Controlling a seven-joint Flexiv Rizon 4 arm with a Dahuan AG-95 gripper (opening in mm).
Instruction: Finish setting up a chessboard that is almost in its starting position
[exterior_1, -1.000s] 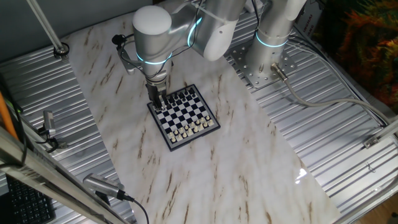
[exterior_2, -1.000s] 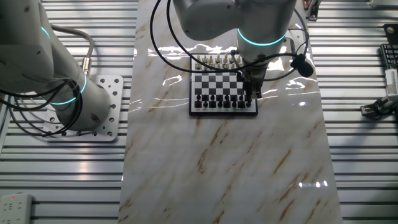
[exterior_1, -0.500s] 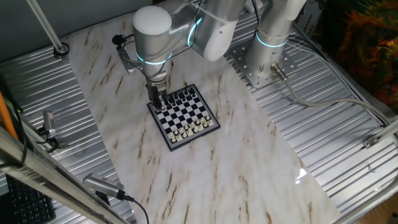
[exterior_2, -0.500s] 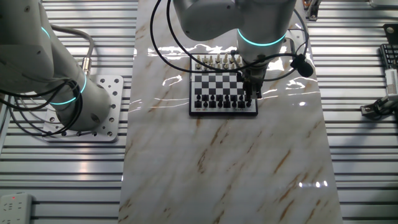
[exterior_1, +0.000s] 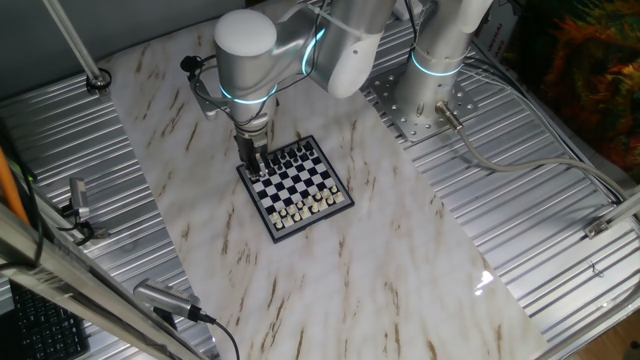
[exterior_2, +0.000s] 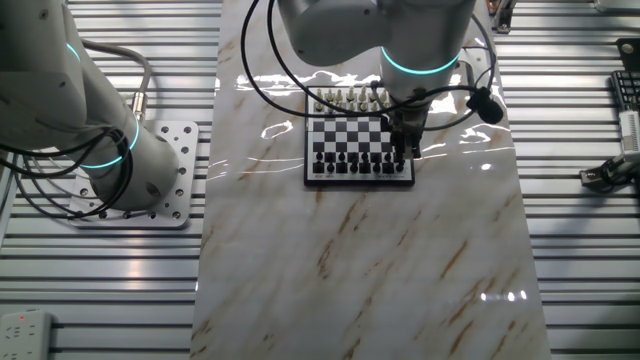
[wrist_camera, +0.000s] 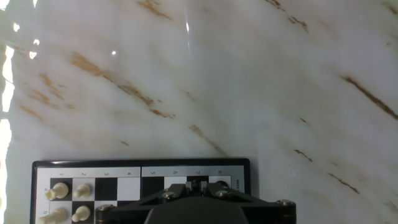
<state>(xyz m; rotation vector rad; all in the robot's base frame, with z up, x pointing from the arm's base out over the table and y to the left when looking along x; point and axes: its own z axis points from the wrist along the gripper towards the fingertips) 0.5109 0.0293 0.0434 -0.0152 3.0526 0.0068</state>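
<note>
Chessboard (exterior_1: 296, 186) lies on the marble-patterned tabletop (exterior_1: 380, 270) in one fixed view, the gripper (exterior_1: 258, 166) lowered onto its corner among the dark pieces. In the other fixed view, the gripper (exterior_2: 404, 152) stands over the board's dark-piece row; whether the fingers are parted cannot be told. In the hand view, the board's edge (wrist_camera: 140, 167) shows pale pieces (wrist_camera: 59, 190).

arm casing (exterior_1: 245, 45): glossy silver-grey, thick rounded links with domed joint caps
joint rings (exterior_1: 438, 64): thin glowing cyan bands where links meet
base plate (exterior_2: 165, 180): pale metal, square, dotted with bolt holes
cables (exterior_2: 262, 70): black, looping loosely around the wrist link
wrist plug (exterior_2: 487, 105): small black connector at 3 o'clock of the wrist
hand (exterior_2: 405, 150): black, narrow, slim fingers
hand housing (wrist_camera: 199, 208): dark angular body with silver screws
</note>
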